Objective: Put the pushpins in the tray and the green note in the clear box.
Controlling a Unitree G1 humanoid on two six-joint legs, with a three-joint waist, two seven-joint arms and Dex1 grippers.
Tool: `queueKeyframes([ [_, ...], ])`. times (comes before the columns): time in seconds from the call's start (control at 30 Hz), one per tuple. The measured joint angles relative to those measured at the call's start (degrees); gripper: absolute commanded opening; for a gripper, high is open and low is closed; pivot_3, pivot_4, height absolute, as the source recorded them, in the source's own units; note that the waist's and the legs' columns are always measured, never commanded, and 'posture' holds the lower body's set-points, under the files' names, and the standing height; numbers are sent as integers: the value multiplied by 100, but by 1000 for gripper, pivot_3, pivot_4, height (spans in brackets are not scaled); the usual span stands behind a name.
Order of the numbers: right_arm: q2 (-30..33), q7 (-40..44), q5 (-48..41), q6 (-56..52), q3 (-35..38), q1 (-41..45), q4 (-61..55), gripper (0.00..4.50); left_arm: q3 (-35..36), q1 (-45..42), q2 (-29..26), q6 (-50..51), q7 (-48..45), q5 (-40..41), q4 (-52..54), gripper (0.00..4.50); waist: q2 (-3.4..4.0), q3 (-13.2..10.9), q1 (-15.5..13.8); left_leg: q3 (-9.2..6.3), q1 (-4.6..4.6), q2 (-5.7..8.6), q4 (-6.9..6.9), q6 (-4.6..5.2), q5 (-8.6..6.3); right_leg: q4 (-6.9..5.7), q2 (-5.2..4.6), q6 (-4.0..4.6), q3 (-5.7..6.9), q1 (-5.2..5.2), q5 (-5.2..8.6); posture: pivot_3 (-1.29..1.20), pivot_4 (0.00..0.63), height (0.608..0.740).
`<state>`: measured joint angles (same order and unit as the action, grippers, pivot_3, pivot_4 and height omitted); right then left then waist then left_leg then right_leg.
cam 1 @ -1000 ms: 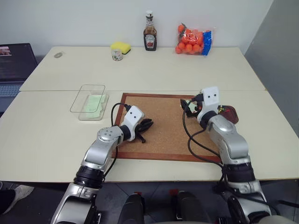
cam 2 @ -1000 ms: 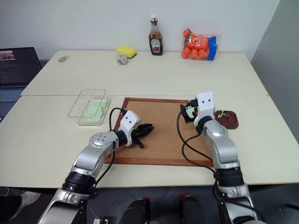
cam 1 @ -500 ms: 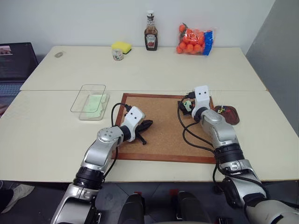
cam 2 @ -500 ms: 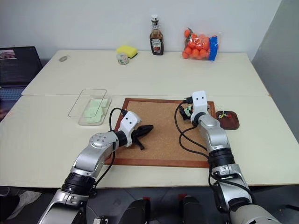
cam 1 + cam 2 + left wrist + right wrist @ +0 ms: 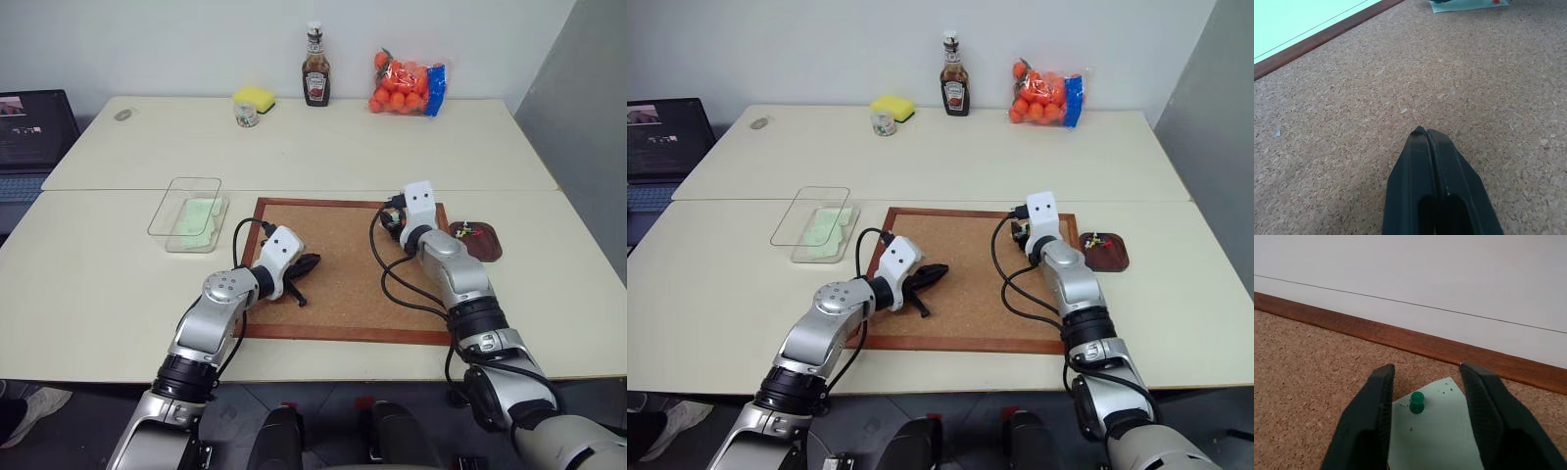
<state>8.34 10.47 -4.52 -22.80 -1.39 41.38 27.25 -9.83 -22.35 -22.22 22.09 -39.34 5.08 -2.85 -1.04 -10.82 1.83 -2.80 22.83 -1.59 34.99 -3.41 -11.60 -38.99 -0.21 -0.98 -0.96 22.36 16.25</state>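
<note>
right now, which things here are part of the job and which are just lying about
Job: green pushpin, green note, tray, clear box, corkboard.
Lying about: ketchup bottle, bag of oranges, yellow sponge, small jar, laptop.

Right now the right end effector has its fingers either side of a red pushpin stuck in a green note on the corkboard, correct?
Not quite: the pushpin is green, not red, as the right wrist view shows. The rest stands: right end effector, green note, corkboard.

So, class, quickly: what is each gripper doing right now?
Left gripper: shut, holding nothing.
Right gripper: open, fingers either side of a green pushpin.
</note>
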Motion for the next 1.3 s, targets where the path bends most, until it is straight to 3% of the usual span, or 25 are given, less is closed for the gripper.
queueKeyframes([
  [0.2, -17, 60, 68, -4, -38, -90, -9, 199, 2, -1, 0, -26, 4, -42, -3, 0, 0, 0, 0, 0, 0, 0, 0, 0, 0, 0, 0, 0, 0, 0, 0, 0, 150, 740],
  [0.27, -19, 67, 84, -5, -19, -90, -17, 24, 2, -1, 1, -30, 4, -55, -6, 0, 0, 0, 0, 0, -1, 0, 0, 0, 0, 0, 0, 0, 0, 0, 0, 0, 150, 740],
  [0.73, -137, 74, 43, -4, 141, -106, -106, 24, 3, 21, -6, -114, -2, -99, -9, 0, 1, 0, 1, -1, 0, 0, 0, 0, 0, -2, 1, 0, 0, 0, 0, 0, 150, 740],
  [1.3, -133, 347, -130, 217, 180, -305, -1350, 24, -25, 54, -5, -117, 6, -121, 36, 0, 0, 0, -2, -3, 2, -1, -1, 0, 0, 1, 0, 0, 2, 0, 0, 0, 150, 740],
])
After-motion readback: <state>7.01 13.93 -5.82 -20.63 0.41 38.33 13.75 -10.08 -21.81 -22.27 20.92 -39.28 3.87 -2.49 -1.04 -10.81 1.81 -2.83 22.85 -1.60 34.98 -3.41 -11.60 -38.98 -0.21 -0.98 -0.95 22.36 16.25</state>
